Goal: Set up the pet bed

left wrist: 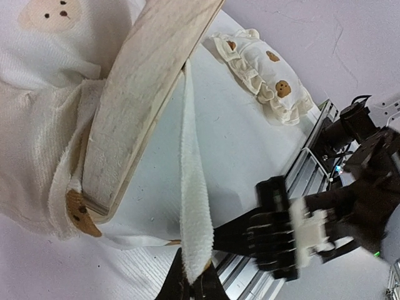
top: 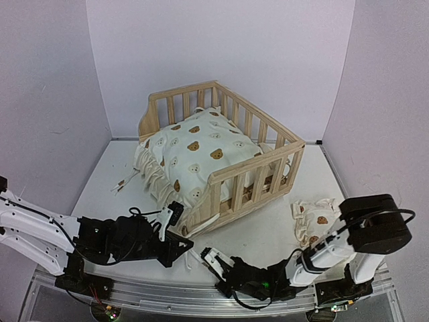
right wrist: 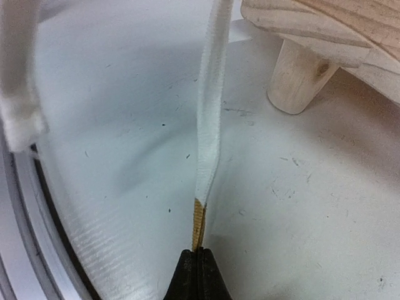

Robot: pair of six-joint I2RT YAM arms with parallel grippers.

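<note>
The pet bed (top: 251, 176), a pine slatted frame, stands mid-table with the bear-print cushion (top: 201, 151) lying in it. Two ties hang from the bed's near corner. My left gripper (left wrist: 195, 272) is shut on the end of a fuzzy white tie (left wrist: 190, 187) that runs up under the front rail (left wrist: 144, 94). Just to its right, low over the table, my right gripper (right wrist: 199, 251) is shut on the tan tip of a smooth white tie (right wrist: 209, 125). Both grippers, left (top: 190, 245) and right (top: 206, 255), sit close together in front of that corner.
A small bear-print pillow (top: 314, 218) lies on the table right of the bed. One round wooden foot (right wrist: 297, 78) stands close behind the right gripper. The table's metal front edge (left wrist: 312, 169) runs just in front of both grippers. More ties (top: 124, 182) trail off the bed's left side.
</note>
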